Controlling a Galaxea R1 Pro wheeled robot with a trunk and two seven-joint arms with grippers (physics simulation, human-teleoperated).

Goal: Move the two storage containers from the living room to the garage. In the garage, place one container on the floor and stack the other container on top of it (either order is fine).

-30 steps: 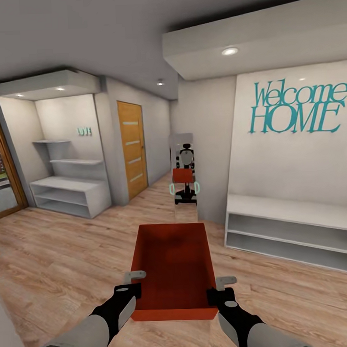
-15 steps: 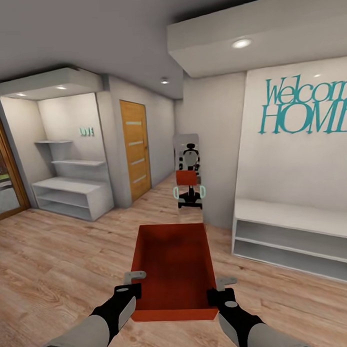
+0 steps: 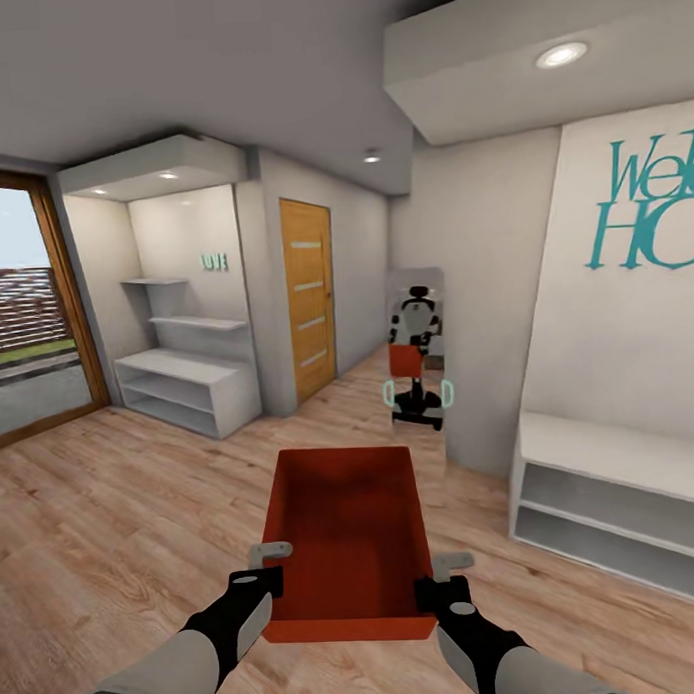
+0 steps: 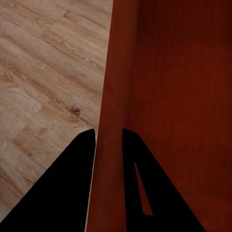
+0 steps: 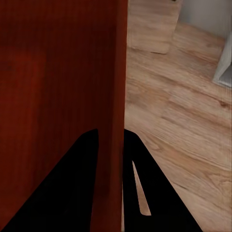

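Observation:
I carry one orange-red storage container (image 3: pixel 348 532) in front of me, above a light wood plank floor (image 3: pixel 113 535). My left gripper (image 3: pixel 267 570) is shut on its left wall, and my right gripper (image 3: pixel 442 574) is shut on its right wall. In the left wrist view the thin container wall (image 4: pixel 108 121) stands between the two dark fingers (image 4: pixel 67 188). The right wrist view shows the other wall (image 5: pixel 112 96) pinched the same way. The bin is empty inside.
A light wooden door (image 3: pixel 308 293) with frosted strips stands ahead on the left. A tall mirror (image 3: pixel 417 350) reflects me and the bin. White shelves (image 3: pixel 183 378) sit at the left, a white bench shelf (image 3: pixel 613 503) at the right, a glass door (image 3: pixel 31 318) at the far left.
The view has swung left: the wall lettering and bench slid to the right, and the glass door came into sight. The container and both grippers keep their hold.

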